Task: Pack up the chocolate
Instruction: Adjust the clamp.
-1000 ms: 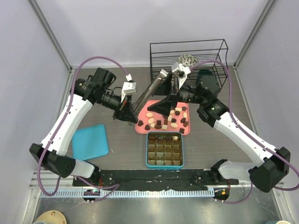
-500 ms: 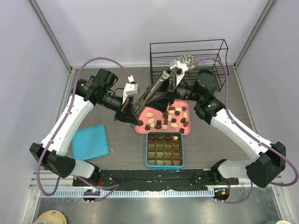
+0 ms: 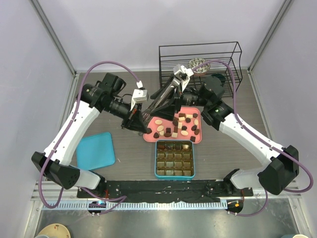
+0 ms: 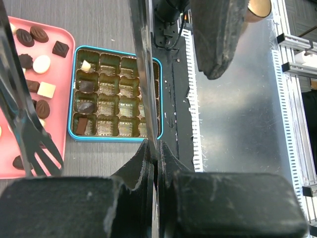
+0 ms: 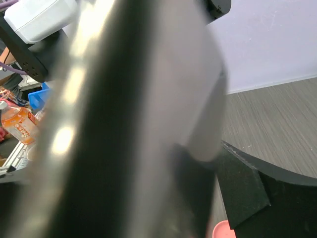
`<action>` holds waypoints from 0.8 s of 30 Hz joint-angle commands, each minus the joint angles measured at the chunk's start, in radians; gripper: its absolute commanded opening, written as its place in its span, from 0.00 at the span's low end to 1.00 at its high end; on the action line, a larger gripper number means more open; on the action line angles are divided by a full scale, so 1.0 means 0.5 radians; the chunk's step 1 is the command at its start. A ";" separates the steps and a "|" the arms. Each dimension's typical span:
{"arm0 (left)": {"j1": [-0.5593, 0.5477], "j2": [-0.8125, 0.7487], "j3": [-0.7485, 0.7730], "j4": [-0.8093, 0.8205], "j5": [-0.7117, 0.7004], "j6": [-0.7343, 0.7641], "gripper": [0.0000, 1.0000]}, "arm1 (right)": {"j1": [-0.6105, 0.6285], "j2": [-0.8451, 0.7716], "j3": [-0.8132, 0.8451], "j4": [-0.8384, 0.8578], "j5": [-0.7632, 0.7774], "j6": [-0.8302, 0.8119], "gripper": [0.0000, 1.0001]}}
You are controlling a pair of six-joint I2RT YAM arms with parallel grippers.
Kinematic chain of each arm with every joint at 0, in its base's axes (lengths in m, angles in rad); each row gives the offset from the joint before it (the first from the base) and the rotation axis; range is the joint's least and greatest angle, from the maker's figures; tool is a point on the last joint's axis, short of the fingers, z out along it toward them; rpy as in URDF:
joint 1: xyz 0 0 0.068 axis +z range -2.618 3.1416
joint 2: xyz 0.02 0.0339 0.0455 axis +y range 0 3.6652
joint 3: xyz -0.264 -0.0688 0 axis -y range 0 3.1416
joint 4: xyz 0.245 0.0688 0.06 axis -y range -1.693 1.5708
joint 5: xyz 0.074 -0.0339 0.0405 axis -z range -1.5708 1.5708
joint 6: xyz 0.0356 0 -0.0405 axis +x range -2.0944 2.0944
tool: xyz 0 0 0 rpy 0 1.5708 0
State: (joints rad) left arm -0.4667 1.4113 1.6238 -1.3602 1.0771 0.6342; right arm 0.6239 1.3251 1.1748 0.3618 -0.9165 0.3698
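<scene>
Nearest the arms' bases, a teal square box [image 3: 156, 159] with brown compartments lay open on the grey wood-grain tabletop [image 3: 126, 153]. Its flat teal lid [image 3: 95, 151] lay well apart to the left, beside the left arm. In the left wrist view, four bits of chocolate [image 3: 168, 132] sat in the row of compartments nearest the tray, one cream-white and three brown.

Just beyond the box lay a pink tray [image 3: 147, 137]. Most of the chocolate was scattered loose on it, in dark brown, mid brown and cream pieces of square, oval and heart-like shape, mostly toward its right half.

At the tray's left side, the left pincer [image 4: 152, 148] was pressed together on one flat metal arm of a pair of tongs [image 4: 142, 74], close to that arm's tip. The tongs' other arm, which ended in a slotted, fork-like tip [image 4: 42, 153], hung free over the tray's near pieces. From there the tongs slanted up and away to the right.

The right pincer [image 3: 167, 105] reached in over the tray's far edge with its jaws wide apart and the tongs running between them. Whether its fingers touched the metal could not be told. The right wrist view was almost filled by a blurred metal strip close to the lens.

Farthest back, on the right of the tabletop, stood a black wire basket [image 3: 171, 62]. A speckled grey round thing [image 3: 200, 64] lay in it, too small to make out.
</scene>
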 commanded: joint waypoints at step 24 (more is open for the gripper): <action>-0.027 -0.086 -0.063 -0.486 -0.224 0.048 0.22 | 0.007 -0.033 0.084 0.040 -0.005 0.085 0.14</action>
State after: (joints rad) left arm -0.4736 1.4105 1.5944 -1.3479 0.9813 0.6449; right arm 0.6285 1.3357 1.2118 0.3061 -0.9260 0.3779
